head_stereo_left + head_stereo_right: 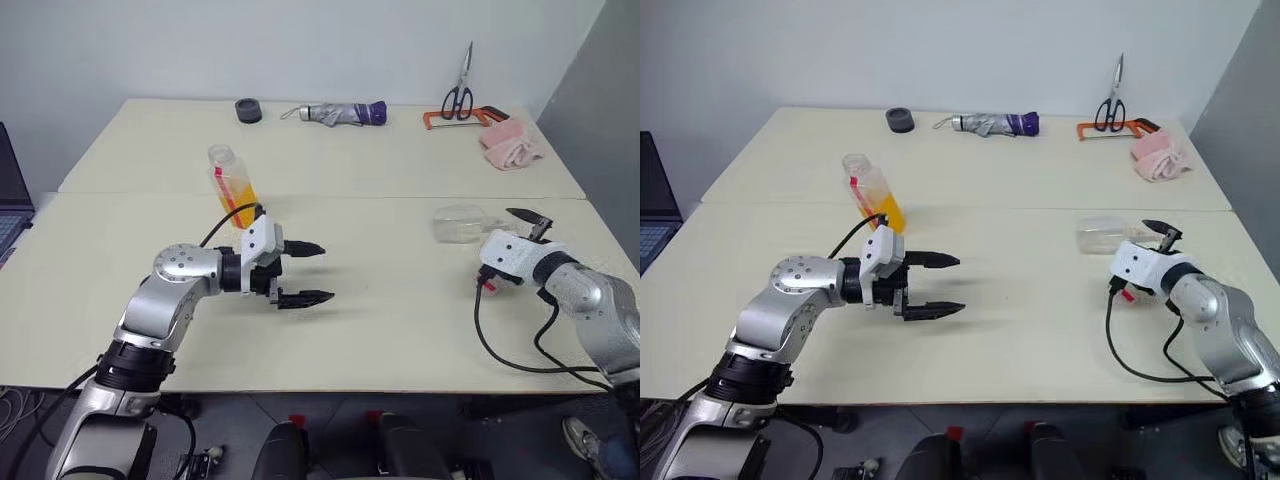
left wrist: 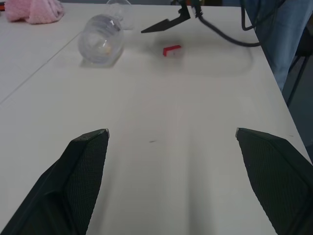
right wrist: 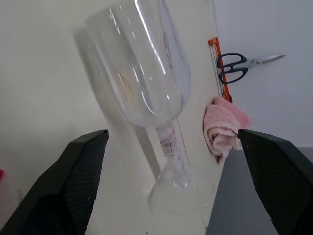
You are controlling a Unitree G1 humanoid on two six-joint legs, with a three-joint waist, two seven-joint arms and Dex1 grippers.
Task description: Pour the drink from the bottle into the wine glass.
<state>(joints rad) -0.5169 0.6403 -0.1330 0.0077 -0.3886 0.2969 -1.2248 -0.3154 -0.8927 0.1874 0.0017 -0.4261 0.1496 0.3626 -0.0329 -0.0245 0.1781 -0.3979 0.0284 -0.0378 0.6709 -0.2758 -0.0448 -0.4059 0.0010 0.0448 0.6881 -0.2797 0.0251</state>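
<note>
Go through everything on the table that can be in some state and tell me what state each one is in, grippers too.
bottle: standing, cap off, part full of orange drink
wine glass: lying on its side, empty
red cap: off the bottle, lying on the table
umbrella: folded shut
scissors: blades closed
pink cloth: crumpled
left gripper: open, empty
right gripper: open, empty

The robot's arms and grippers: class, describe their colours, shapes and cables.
Both arms are silver-grey metal with rounded joints and white wrist housings. The left gripper and right gripper each have two black pointed fingers with textured pads. A black cable loops along each arm.
</note>
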